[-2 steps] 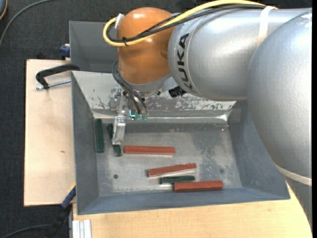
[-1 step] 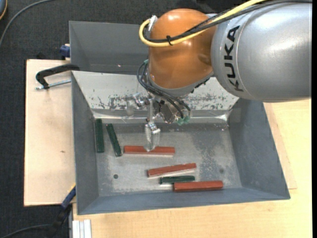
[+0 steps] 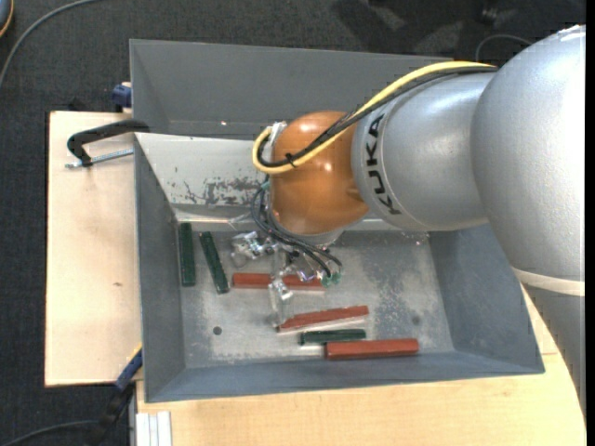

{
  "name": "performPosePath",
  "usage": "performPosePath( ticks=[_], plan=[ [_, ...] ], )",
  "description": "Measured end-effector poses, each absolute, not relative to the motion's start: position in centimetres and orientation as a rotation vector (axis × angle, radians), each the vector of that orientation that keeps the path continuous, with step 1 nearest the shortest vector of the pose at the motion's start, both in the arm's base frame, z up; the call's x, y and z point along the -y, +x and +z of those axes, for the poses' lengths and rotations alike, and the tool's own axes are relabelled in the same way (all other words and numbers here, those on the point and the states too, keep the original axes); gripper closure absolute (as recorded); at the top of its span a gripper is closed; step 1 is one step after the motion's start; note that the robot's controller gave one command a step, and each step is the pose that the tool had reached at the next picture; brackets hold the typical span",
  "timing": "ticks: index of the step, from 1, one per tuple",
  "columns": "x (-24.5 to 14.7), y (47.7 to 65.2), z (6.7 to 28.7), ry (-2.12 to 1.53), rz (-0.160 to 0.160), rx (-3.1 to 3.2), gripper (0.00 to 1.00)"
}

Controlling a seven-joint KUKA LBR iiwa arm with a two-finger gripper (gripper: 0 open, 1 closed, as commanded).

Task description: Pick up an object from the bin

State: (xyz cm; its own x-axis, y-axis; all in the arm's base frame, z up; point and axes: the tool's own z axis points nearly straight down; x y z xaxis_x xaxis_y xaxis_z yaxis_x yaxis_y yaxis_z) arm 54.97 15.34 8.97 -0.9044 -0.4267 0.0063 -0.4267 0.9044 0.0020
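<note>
Arm: reaching in from three o'clock; orange wrist cover (image 3: 311, 175) hangs over the bin (image 3: 307, 86), a shade toward eleven o'clock of its middle
Gripper (image 3: 271, 272): down low under that cover, close to the bin floor; spread or pressed together, cannot tell from this angle; nothing seen pinched in it
Nearest thing: long red stick (image 3: 249, 282), flat on the floor, lying along the nine-to-three line, right beneath the gripper; touching or just clear, cannot tell
At nine o'clock of the gripper: upright dark green stick (image 3: 187, 254) pointing twelve to six; just beside it a slanted dark green stick (image 3: 215, 263), top leaning toward eleven; both apart from the gripper
At five o'clock of the gripper: reddish stick (image 3: 325, 317), slightly tilted, near the gripper; small dark green stick (image 3: 330, 335) tucked just below it; long red stick (image 3: 372, 347) lowest, by the six o'clock wall
</note>
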Motion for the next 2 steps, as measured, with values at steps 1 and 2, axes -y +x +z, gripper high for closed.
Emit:
performPosePath(
  ticks=[1, 2],
  plan=[
    [-13.52, 58.69, 7.0, 0.688, -0.002, 3.073, 0.0],
    [-13.65, 58.57, 7.11, 0.69, -0.004, 3.07, 1.0]
  ],
)
